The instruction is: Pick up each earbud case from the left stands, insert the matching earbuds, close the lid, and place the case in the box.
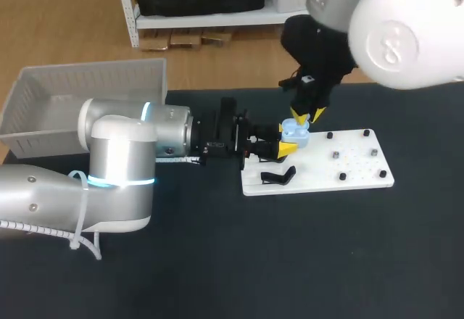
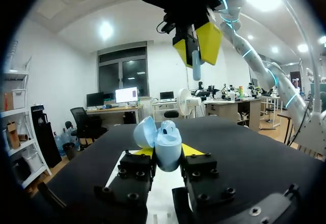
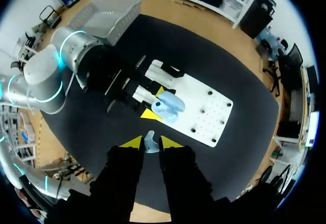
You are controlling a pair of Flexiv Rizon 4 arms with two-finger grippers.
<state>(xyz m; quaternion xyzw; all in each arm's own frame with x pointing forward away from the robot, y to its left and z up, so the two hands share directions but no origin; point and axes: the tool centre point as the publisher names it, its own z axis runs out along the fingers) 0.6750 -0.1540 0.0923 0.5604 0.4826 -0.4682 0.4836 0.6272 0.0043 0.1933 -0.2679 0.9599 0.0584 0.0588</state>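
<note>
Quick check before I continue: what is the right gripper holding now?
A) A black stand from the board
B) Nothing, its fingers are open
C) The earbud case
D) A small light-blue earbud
D: the right gripper has a small light-blue earbud pinched between its yellow tips, above the open earbud case held by the left gripper.

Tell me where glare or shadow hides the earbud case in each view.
Head view: the right arm glares white, yet the earbud case below it is evenly lit. Left wrist view: the case shows plainly in the left gripper; the right gripper above, holding an earbud, is backlit and dark. Right wrist view: no glare on the case; the white board under it is bright.
</note>
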